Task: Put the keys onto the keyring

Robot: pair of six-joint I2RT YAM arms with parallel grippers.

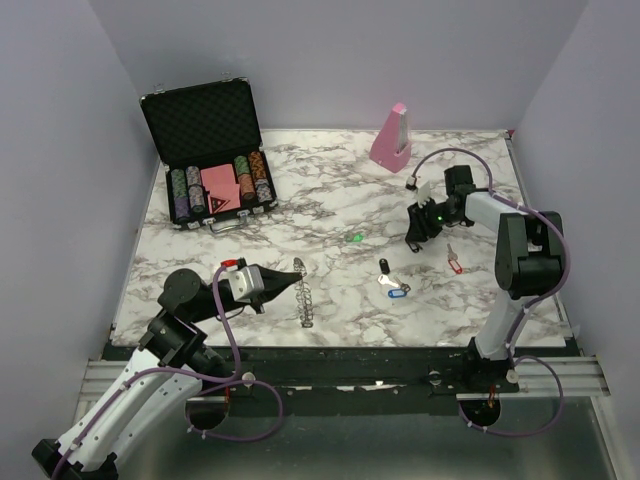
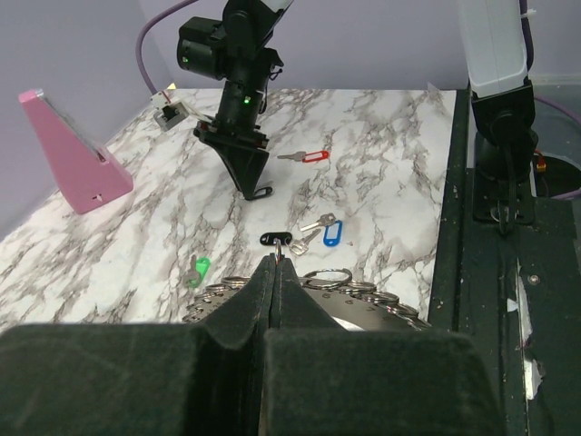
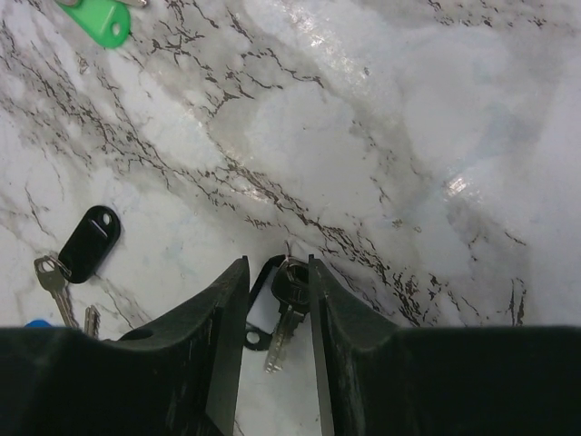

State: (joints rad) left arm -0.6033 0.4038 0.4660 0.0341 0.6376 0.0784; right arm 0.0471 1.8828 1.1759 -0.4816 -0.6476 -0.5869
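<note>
We see the left gripper (image 2: 275, 265) with its fingers clamped together on the keyring (image 2: 359, 292), which stands edge-on near the table's (image 1: 330, 190) front edge. The right gripper (image 3: 277, 265) is down at the table, its 2 fingers slightly apart astride a black key (image 3: 289, 289); we cannot tell whether they pinch it. Loose nearby lie a 2nd black key (image 1: 384, 265), a blue key (image 1: 396, 293), a red key (image 1: 456, 266) and a green key (image 1: 356, 238).
</note>
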